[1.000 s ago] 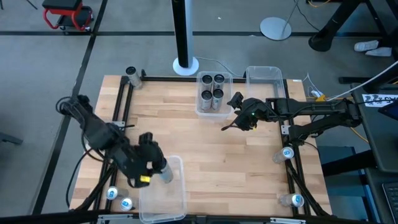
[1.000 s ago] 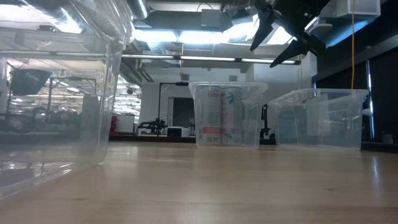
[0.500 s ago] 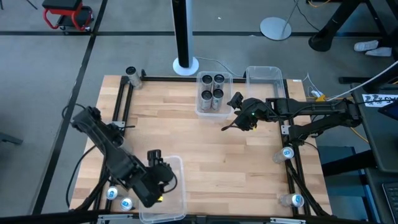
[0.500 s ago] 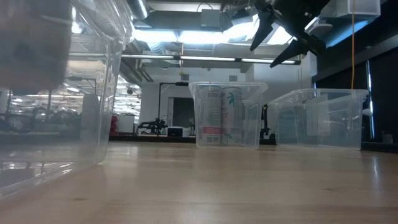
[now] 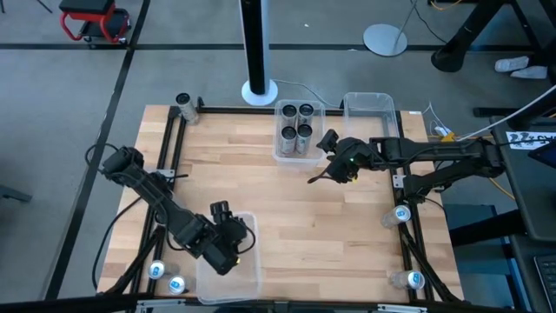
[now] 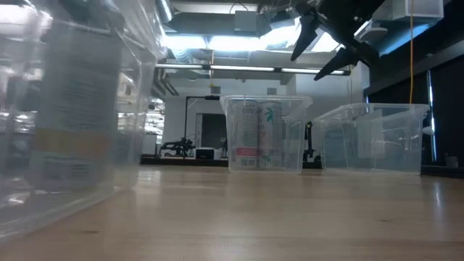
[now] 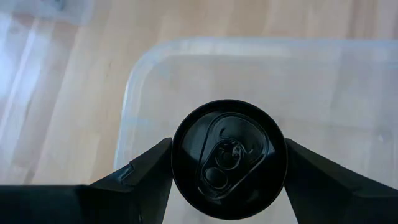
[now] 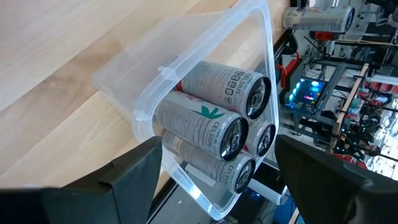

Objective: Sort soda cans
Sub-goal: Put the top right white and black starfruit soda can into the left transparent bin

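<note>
Left gripper (image 7: 227, 180), jaws clamped on dark-topped can (image 7: 228, 159), has moved down inside near bin (image 5: 252, 261). Right gripper (image 5: 327, 158) unchanged, jaws wide, beside four-can bin (image 5: 280, 156).

A robotics lab: a wooden bench (image 5: 347, 226) on a grey concrete floor (image 5: 69, 130), a black camera pole (image 5: 253, 43) at 12 o'clock, and equipment racks (image 6: 181, 148) behind.

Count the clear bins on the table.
3 bins: one at the near left under the left gripper, one far middle holding cans, one empty far right.
</note>
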